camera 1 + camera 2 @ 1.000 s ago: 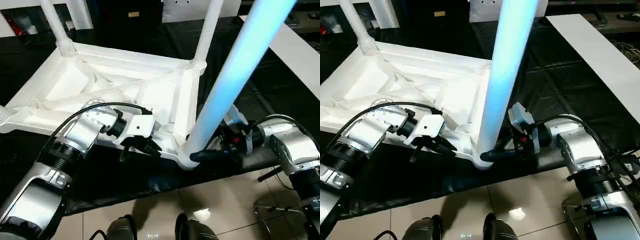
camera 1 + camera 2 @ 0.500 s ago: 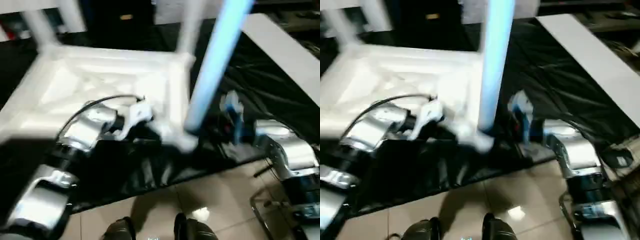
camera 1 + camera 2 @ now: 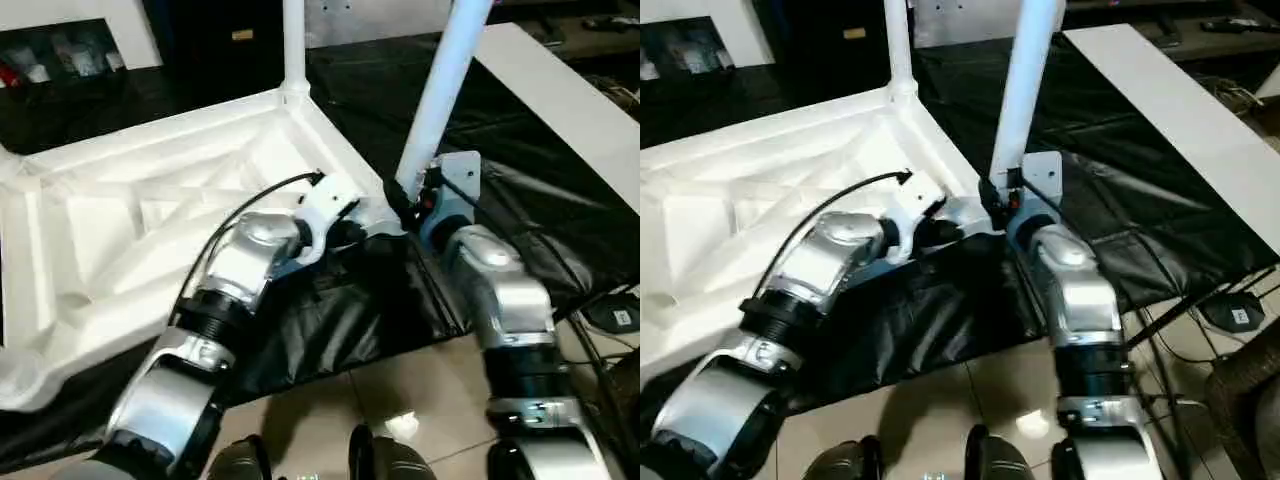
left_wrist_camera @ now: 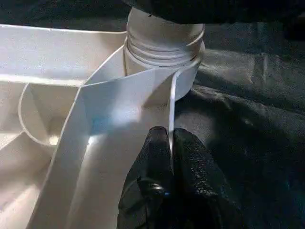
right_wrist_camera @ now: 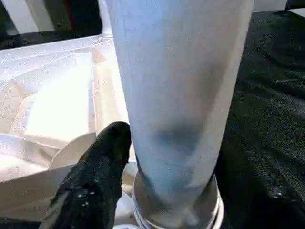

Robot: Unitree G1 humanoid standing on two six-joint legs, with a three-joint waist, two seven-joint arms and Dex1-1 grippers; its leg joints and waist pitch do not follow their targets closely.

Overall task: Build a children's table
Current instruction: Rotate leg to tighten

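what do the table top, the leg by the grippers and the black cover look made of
Table top: looks like moulded white plastic, semi-gloss, with thin ribs cast in. Leg: likely the same plastic, a smooth tube with a soft sheen. Cover: seems thin black sheeting or fabric, creased and shiny; which one is unclear.

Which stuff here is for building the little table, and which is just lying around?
For the job:
- white tabletop, lying upside down
- near leg, standing in its corner socket
- far leg, standing in another corner
- left tool, pinching the tabletop's rim
- right tool, at the near leg

Just lying about:
- black cover
- long white board
- cables
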